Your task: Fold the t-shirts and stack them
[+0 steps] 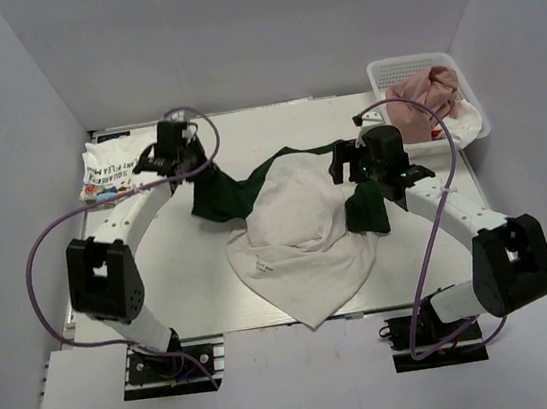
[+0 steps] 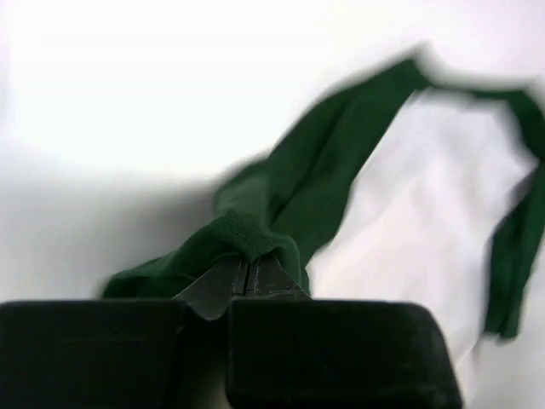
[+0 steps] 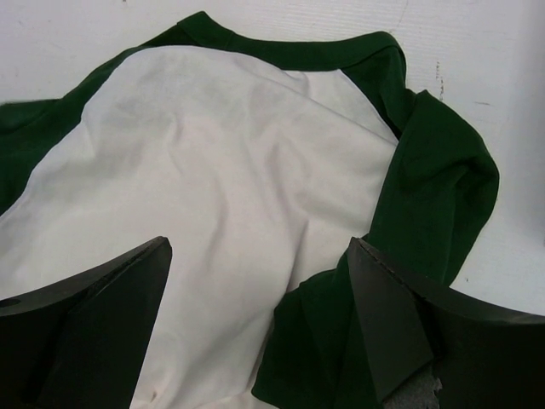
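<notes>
A white t-shirt with dark green sleeves and collar (image 1: 302, 226) lies crumpled in the middle of the table. My left gripper (image 1: 198, 164) is shut on its left green sleeve (image 2: 247, 234) and holds it up. My right gripper (image 1: 349, 166) is open above the shirt's right green sleeve (image 3: 434, 187), its fingers (image 3: 387, 315) spread over white cloth (image 3: 213, 170). A folded white shirt with black lettering and cartoon figures (image 1: 112, 165) lies at the far left. A dusty pink shirt (image 1: 430, 93) and a white one with red (image 1: 460, 124) sit in the basket.
A white plastic lattice basket (image 1: 407, 68) stands at the back right corner. Purple cables loop beside both arms. Grey walls close the table on three sides.
</notes>
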{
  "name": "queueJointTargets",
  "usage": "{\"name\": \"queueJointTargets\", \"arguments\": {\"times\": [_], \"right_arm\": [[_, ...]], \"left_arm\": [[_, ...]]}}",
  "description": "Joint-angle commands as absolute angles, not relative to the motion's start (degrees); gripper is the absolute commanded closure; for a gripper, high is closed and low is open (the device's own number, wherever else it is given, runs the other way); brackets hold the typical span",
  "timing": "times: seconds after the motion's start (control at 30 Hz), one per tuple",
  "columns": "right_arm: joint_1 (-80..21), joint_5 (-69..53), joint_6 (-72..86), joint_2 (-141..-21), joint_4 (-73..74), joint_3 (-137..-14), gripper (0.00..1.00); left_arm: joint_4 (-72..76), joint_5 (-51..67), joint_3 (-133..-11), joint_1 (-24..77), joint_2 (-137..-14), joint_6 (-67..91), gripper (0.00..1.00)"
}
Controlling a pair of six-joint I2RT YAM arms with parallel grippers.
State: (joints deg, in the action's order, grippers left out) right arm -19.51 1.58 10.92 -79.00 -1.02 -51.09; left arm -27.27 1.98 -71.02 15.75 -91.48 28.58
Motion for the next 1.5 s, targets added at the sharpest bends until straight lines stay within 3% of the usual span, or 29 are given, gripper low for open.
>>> {"name": "queueJointTargets", "arguments": {"times": [0.0,0.2,0.23,0.27,0.3,0.33,0.43,0.63,0.73,0.9,1.0,1.2,1.33,1.37,1.47], "right_arm": [[-19.2,1.1,10.3,-79.2,-5.0,-51.0,0.10],[-19.2,4.0,11.0,-83.5,-3.8,-53.5,0.10],[-19.1,3.8,11.0,-83.8,-3.5,-53.9,0.10],[-19.2,3.7,11.0,-84.2,-3.3,-54.6,0.10],[-19.2,3.6,11.2,-85.2,-2.0,-55.2,0.10],[-19.2,3.4,11.3,-85.5,-1.9,-55.3,0.10],[-19.4,2.3,12.0,-86.1,-2.5,-54.8,0.10],[-19.3,-1.2,13.4,-86.9,-4.6,-53.7,0.10],[-19.4,-1.6,14.0,-87.5,-4.0,-54.1,0.10],[-19.2,-2.7,13.7,-87.1,-3.5,-54.3,0.10],[-19.2,-2.7,13.5,-86.3,-3.0,-54.1,0.10],[-19.2,-1.8,12.9,-85.5,-2.3,-54.1,0.10],[-19.2,-0.8,12.7,-85.7,-2.3,-53.7,0.10],[-19.3,-0.4,12.7,-85.9,-2.1,-53.7,0.10],[-19.1,-0.3,12.7,-85.7,-2.5,-53.4,0.10]], "left_arm": [[-22.0,2.9,-83.7,15.9,-99.6,25.7,1.00],[-19.3,13.3,-110.4,15.9,-118.7,21.7,0.99],[-20.1,13.9,-113.2,15.9,-123.5,21.1,0.80],[-24.8,14.6,-119.0,15.9,-125.6,20.6,0.29],[-27.7,16.1,-121.2,15.9,-127.2,19.5,0.02],[-29.9,16.1,-120.9,15.9,-127.7,19.0,0.00],[-30.0,15.7,-109.9,16.4,-120.0,17.8,0.00],[-16.2,14.7,-64.9,16.4,-89.3,24.3,0.00],[-13.8,17.1,-55.3,17.1,-83.6,23.8,0.00],[-17.9,17.7,-54.5,18.1,-88.6,20.0,0.00],[-18.5,20.7,-56.2,18.6,-92.6,19.5,0.10],[-22.7,11.4,-55.6,19.7,-96.4,19.5,0.16],[-22.7,13.2,-55.6,21.4,-98.6,19.5,0.40],[-22.1,13.8,-55.1,22.1,-99.3,20.0,0.57],[-21.5,14.3,-53.0,23.5,-98.4,20.0,0.80]]}}
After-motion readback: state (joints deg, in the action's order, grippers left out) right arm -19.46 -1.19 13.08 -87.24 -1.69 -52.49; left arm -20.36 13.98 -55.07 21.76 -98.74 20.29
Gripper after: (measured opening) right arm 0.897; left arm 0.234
